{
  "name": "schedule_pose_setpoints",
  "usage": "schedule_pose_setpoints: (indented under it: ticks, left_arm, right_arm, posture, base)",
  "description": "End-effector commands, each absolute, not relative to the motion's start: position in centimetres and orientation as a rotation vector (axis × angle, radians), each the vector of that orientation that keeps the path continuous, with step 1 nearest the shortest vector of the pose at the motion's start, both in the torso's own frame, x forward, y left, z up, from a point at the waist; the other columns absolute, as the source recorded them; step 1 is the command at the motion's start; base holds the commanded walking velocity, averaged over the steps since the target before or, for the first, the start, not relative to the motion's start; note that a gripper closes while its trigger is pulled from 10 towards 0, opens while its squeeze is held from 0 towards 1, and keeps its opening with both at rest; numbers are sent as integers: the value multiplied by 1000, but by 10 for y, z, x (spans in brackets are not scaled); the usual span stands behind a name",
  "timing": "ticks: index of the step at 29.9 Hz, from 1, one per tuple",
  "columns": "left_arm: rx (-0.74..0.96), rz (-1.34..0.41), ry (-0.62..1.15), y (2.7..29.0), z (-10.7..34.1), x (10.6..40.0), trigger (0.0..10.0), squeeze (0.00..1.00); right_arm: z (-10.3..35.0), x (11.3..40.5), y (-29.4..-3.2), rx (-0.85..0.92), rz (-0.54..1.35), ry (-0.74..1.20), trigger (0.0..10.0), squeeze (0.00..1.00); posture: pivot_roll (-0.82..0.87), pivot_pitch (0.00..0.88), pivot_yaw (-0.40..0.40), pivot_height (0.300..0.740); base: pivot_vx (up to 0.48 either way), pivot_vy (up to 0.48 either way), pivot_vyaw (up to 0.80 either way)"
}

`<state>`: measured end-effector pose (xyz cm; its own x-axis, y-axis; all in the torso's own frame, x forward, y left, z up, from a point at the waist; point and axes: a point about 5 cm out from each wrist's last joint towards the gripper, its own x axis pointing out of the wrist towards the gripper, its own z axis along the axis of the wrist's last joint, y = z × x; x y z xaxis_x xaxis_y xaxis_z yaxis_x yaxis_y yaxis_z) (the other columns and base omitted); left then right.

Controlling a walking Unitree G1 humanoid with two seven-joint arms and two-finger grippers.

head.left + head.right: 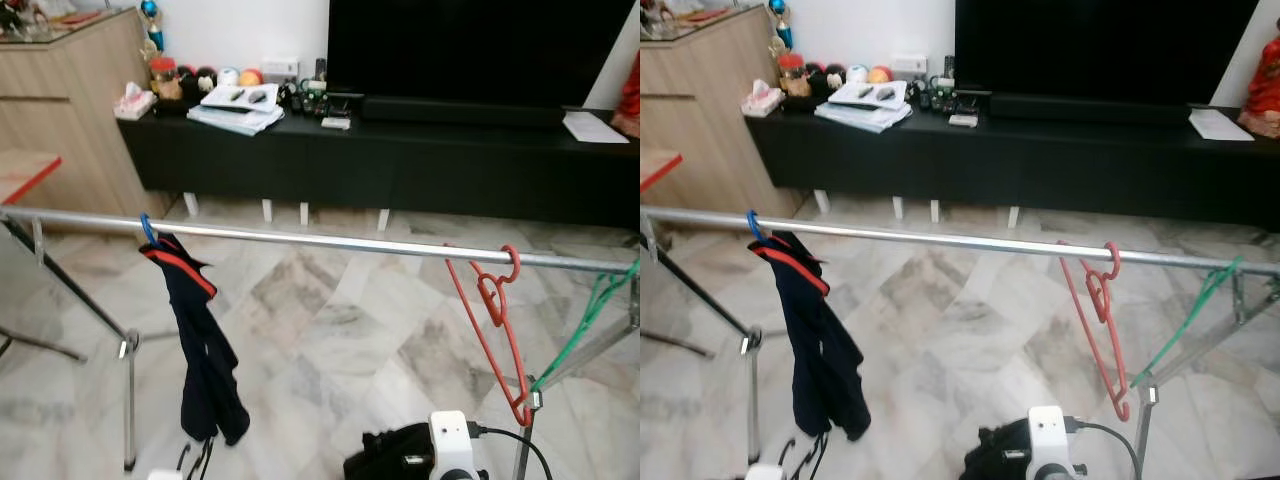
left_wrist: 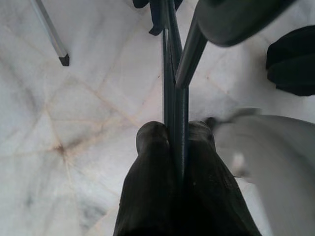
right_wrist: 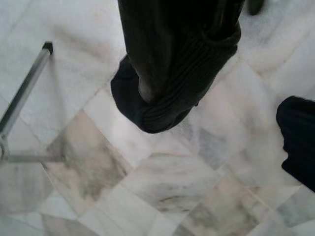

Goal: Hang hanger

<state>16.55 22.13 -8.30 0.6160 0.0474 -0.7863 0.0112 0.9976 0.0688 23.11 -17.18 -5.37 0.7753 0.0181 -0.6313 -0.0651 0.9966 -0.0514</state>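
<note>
I look down on a long metal rail [image 1: 330,240] that runs across the middle of the frame, from the left edge to the right edge, over a pale marble floor [image 1: 330,330]. A dark garment with a red trim [image 1: 200,340] hangs from a blue hook [image 1: 147,230] at the left part of the rail. A red hanger [image 1: 495,320] hangs by its hook at the right part, and a green hanger [image 1: 590,315] slants down from the far right end.

In the left wrist view, my left hand [image 2: 177,142] is closed on a thin, dark hanger [image 2: 172,93]. The two black fingers [image 2: 152,167] pinch a flat, slim bar that runs straight away from the hand, along the fingers' own line, toward the top of that frame. It looks like smooth, stiff plastic or metal; I cannot tell its colour for sure, nor see its hook.

So the hanger to hang is low, down at my left side, and the rail lies above and ahead of it. I judge the left arm must lift it up to the bare stretch of rail between the garment and the red hanger.

The right wrist view shows a dark ribbed cuff [image 3: 167,93] over the floor; I cannot tell how my right hand stands.
</note>
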Motion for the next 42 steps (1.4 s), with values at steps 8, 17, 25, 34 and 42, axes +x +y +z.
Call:
schedule_pose_setpoints:
  ticks: [8, 17, 25, 34, 42]
  left_arm:
    - [102, 22, 933, 229, -84, 161, 10000, 0]
    - [105, 16, 948, 230, -85, 157, 10000, 0]
    - [99, 13, 954, 230, -87, 153, 10000, 0]
    - [96, 14, 965, 231, -89, 147, 10000, 0]
    - [91, 18, 971, 231, -90, 144, 10000, 0]
  right_arm:
    - [-52, 234, -166, -60, 50, 671, 10000, 0]
    - [-51, 236, -165, -56, 46, 667, 10000, 0]
    - [-50, 236, -170, -59, 30, 665, 10000, 0]
    - [-49, 238, -173, -54, 11, 656, 10000, 0]
    - [-47, 240, -173, -33, -3, 639, 10000, 0]
  posture:
    - [40, 43, 18, 740]
    - [41, 43, 21, 740]
    - [41, 50, 18, 740]
    - [41, 55, 16, 740]
    - [40, 58, 16, 740]
  base:
    - [0, 200, 0]
    - [0, 0, 0]
    - [0, 0, 0]
    - [0, 0, 0]
    - [-30, 0, 0]
